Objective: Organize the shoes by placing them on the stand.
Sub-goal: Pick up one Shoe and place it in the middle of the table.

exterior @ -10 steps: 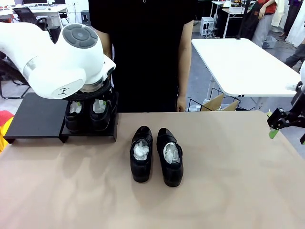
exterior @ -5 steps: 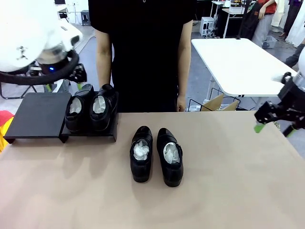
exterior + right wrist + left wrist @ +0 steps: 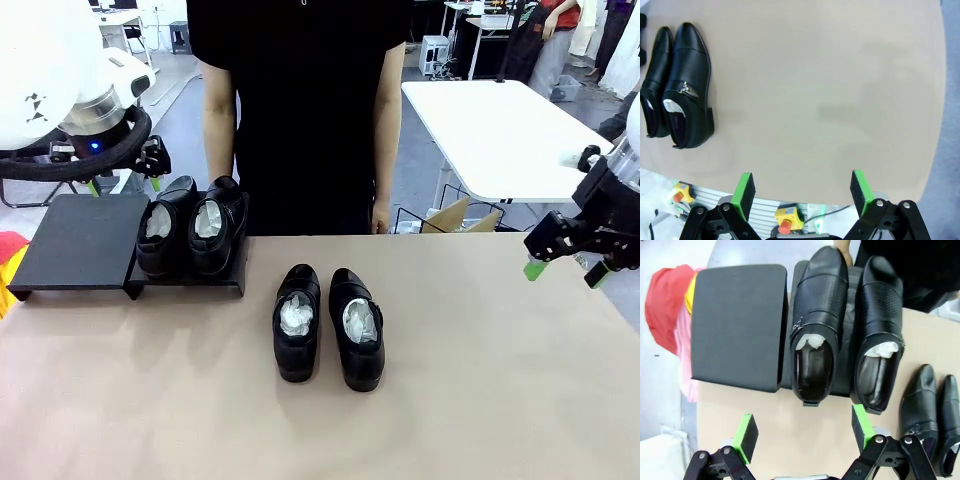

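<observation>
From the front, the task looks about half done: the shelved pair (image 3: 213, 235) sits side by side on the right panel of the stand (image 3: 75, 235), at about ten o'clock on the surface (image 3: 480, 380). The stand's left panel is bare. The loose pair (image 3: 298, 325) waits near the middle of the surface, toes toward twelve o'clock and well apart from the stand, so two shoes are left to move. The left hand (image 3: 128, 172) hangs above the stand's far edge, released and empty. The right hand (image 3: 567, 270) hovers off at three o'clock, also spread wide with nothing in it. A person (image 3: 300, 100) stands at twelve o'clock behind the surface. In the left wrist view, the left hand (image 3: 804, 429) shows its green pads wide apart, with the shelved pair (image 3: 817, 325) at twelve o'clock and the loose pair (image 3: 917, 400) at four o'clock. The leather is glossy black, with perforated vamps on the shelved pair, and crumpled white paper fills each opening. In the right wrist view, the right hand (image 3: 802, 192) gapes over bare surface, with the loose pair (image 3: 687, 85) far off at ten o'clock, the two shoes close together.
</observation>
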`<state>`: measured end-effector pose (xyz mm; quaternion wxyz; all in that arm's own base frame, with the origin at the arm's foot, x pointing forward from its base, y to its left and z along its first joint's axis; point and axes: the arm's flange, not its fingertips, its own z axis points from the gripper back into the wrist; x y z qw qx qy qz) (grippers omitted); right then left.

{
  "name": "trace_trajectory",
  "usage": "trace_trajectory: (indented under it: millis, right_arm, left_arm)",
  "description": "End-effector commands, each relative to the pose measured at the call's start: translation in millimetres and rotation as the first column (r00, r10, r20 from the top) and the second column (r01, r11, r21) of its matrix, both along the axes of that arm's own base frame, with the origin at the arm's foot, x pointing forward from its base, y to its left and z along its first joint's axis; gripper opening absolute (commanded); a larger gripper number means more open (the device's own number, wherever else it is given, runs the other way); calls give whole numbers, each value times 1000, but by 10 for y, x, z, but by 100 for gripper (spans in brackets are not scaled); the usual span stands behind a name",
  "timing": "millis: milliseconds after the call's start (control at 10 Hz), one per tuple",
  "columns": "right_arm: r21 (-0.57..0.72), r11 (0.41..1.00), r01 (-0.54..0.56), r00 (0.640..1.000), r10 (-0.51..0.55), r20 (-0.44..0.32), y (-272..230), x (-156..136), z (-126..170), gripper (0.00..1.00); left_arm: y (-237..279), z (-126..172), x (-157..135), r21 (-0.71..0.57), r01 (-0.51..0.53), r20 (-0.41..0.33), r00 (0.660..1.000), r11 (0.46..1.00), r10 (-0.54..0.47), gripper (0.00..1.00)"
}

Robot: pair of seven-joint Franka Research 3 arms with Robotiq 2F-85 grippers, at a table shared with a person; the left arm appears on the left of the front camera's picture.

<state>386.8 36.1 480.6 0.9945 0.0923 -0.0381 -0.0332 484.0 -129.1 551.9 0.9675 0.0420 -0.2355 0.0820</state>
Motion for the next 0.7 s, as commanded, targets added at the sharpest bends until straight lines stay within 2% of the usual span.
trace_trajectory:
  millis: [0, 100, 200, 300, 400, 500, 600]
  right_arm:
    - [-23, 991, -134, 987, 136, 89, 603, -192, 302, 100]
    - [-75, 976, -203, 962, 213, 170, 1025, -344, 583, 100]
    - [-112, 960, -255, 939, 274, 210, 1342, -468, 761, 100]
    - [-126, 941, -314, 920, 335, 206, 1607, -546, 802, 100]
    - [-107, 918, -383, 902, 396, 173, 1936, -645, 725, 100]
    - [-121, 950, -287, 931, 306, 198, 1506, -620, 796, 100]
    - [-121, 950, -287, 931, 306, 198, 1506, -620, 796, 100]
  left_arm:
    - [14, 41, -26, 13, 4, 10, 1000, 1000, -4, 97]
    - [14, 41, -26, 13, 4, 10, 1000, 1000, -4, 97]
    - [14, 41, -26, 13, 4, 10, 1000, 1000, -4, 97]
    - [14, 41, -26, 13, 4, 10, 1000, 1000, -4, 97]
    - [14, 41, -26, 13, 4, 10, 1000, 1000, -4, 97]
    - [14, 41, -26, 13, 4, 10, 1000, 1000, -4, 97]
    - [14, 41, -26, 13, 4, 10, 1000, 1000, -4, 97]
